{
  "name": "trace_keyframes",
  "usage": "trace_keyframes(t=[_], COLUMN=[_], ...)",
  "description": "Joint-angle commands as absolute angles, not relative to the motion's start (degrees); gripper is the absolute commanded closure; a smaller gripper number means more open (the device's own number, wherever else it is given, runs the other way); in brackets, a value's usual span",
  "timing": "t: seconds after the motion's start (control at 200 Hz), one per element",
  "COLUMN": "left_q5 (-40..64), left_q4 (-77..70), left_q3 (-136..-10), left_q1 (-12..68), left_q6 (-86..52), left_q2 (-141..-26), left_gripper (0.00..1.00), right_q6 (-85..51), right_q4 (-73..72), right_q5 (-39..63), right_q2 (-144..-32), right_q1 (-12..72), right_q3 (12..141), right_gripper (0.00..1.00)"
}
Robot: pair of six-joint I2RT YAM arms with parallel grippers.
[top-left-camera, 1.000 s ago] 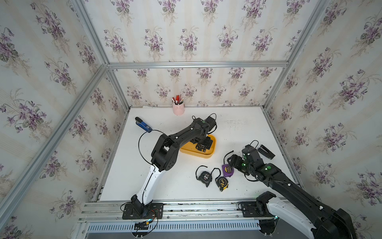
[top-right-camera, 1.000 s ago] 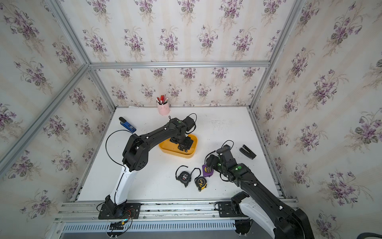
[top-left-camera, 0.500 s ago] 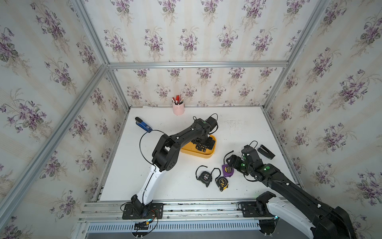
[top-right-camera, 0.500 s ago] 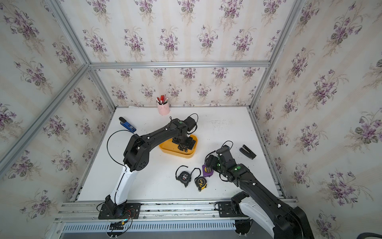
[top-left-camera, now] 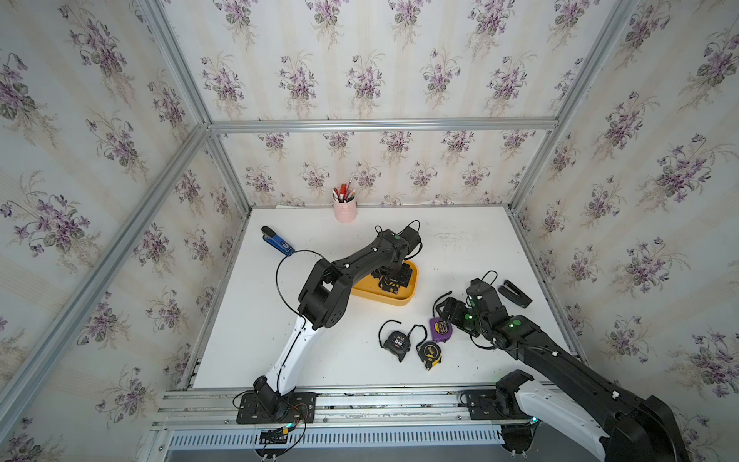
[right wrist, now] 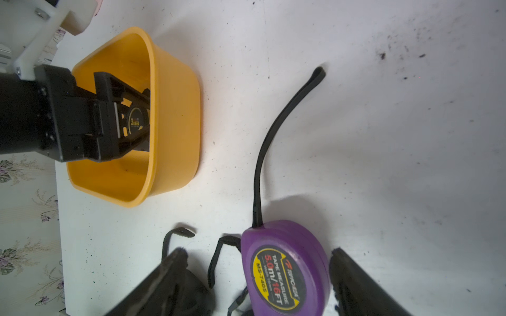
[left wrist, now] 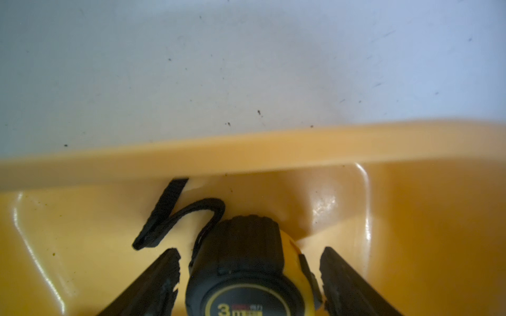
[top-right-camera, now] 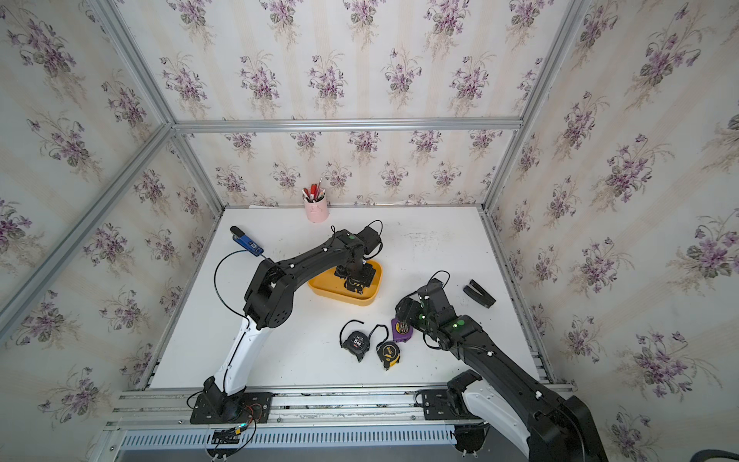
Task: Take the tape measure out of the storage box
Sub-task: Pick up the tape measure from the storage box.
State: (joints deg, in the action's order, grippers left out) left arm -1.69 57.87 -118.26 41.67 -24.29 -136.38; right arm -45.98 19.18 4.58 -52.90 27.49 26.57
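Scuffed white table (top-left-camera: 248, 320) in a floral-papered booth; near the front lie a black measure (top-left-camera: 396, 343), a yellow measure (top-left-camera: 430, 352) and a purple tape measure (top-left-camera: 441, 329); right claw (right wrist: 258, 251) spread wide astride the purple one, not gripping it. Mid-table sits the yellow storage box (top-left-camera: 384, 298); the tape measure (left wrist: 246, 268) lies inside it; left claw (left wrist: 250, 251) part-open either side of it, thin gaps showing. To the right: black stapler (top-left-camera: 516, 294); further back: blue stapler (top-left-camera: 276, 241), pink pen cup (top-left-camera: 345, 210) against the wall.

Black-yellow tape measure (left wrist: 247, 262) lies inside yellow storage box (left wrist: 246, 154)
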Motion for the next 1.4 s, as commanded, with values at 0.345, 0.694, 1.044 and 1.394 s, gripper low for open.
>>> trace_keyframes(t=[0.345,0.694,1.044,1.394], left_q5=[-2.8,-1.7,-2.7,1.2], left_q4=[58.8,58.8,59.7,61.0], left_q3=[-116.6,-115.5,-114.3,-117.7], left_q1=[41.5,40.9,40.8,40.6], left_q6=[-25.9,-26.0,-26.6,-30.2], left_q2=[-136.7,-133.5,-123.1,-117.0], left_gripper=[0.26,0.68,0.82,0.80], right_q6=[-45.1,-44.6,-42.6,-38.8], right_q4=[18.6,19.1,18.2,10.7], right_q5=[4.1,2.9,2.7,9.9], right_q2=[-52.6,-52.1,-48.9,-47.2], right_q1=[27.5,27.5,27.5,27.5], right_q3=[27.1,28.2,29.8,29.4], right_gripper=[0.16,0.16,0.16,0.17])
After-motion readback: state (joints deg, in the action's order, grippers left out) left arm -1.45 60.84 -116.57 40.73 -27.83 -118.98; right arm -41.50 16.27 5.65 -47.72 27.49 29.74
